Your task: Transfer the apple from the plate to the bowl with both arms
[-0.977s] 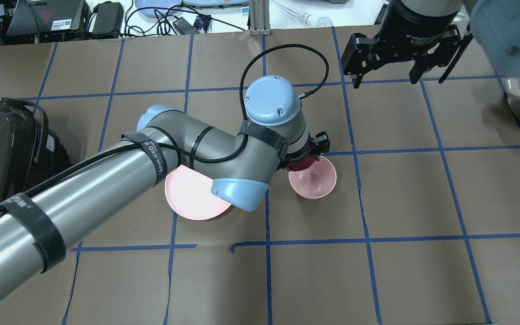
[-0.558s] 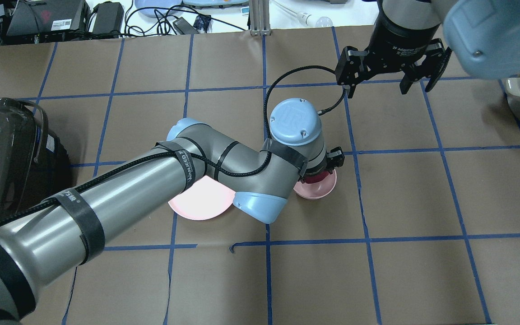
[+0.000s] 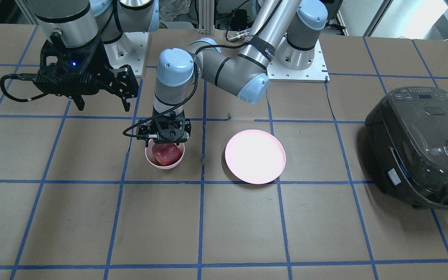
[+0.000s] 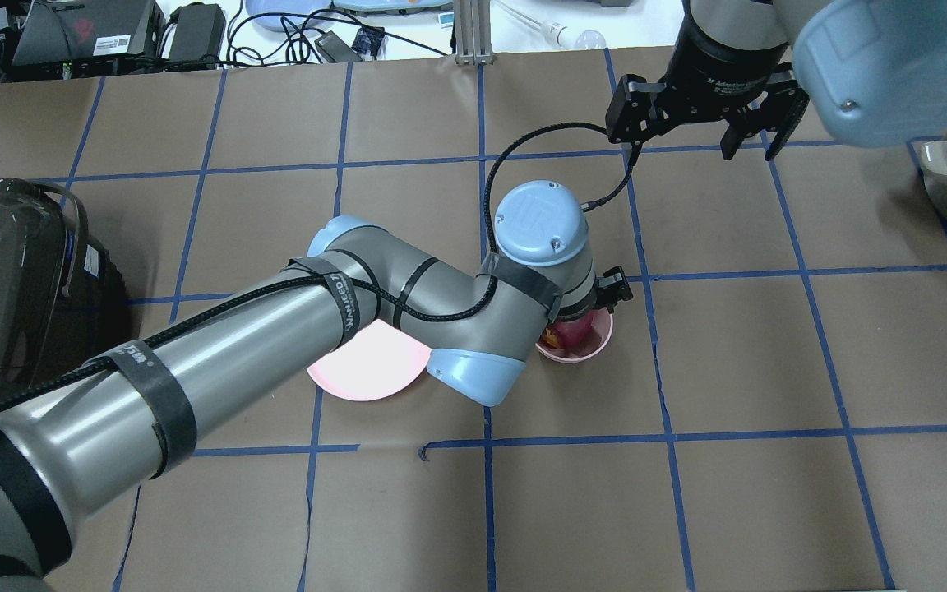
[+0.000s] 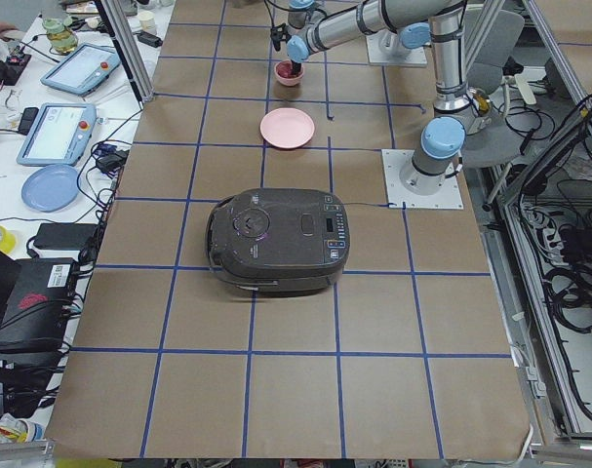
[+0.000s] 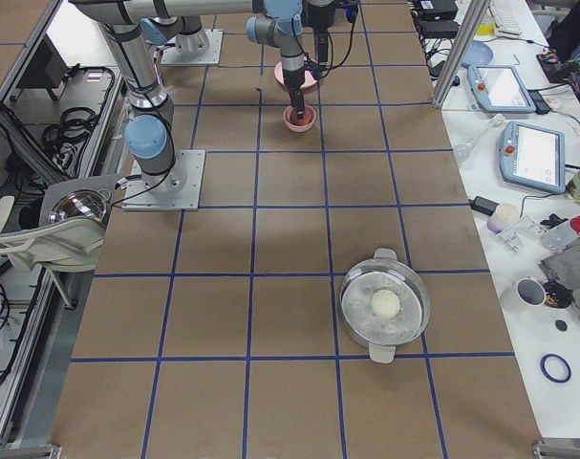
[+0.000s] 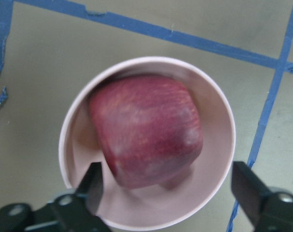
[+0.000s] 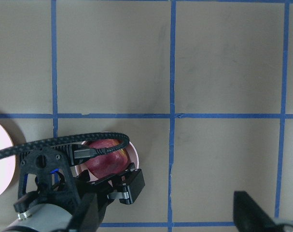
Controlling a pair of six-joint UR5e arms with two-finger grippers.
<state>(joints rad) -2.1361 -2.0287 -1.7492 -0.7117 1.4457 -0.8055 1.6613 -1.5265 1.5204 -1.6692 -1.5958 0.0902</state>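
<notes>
Dark red round apple at the end of its transfer: it lies inside the bowl, and the plate is bare.

Items, largest to smallest:

1. Brown paper-covered table, marked with a grid of blue tape.
2. Silver-grey left arm with light blue joint caps, reaching across the plate so that its wrist stands upright over the bowl.
3. Silver-grey right arm, held high and well apart from both dishes.
4. Dark grey electric rice cooker, well apart from the work, on the left arm's side.
5. Wide, shallow, pale pink plate, with nothing on it.
6. Black right gripper with a blue light; its 2 fingers are spread and hold nothing.
7. Black left gripper, directly above the bowl; its 2 fingers are spread wide, and neither is seen pressing the fruit.
8. Small, deep, pale pink bowl, near the plate but apart from it.
9. The apple rests tilted against the bowl's wall and fills most of it.

Progress: the placement appears done. What seems left is for the left gripper to rise clear of the bowl without nudging it.
</notes>
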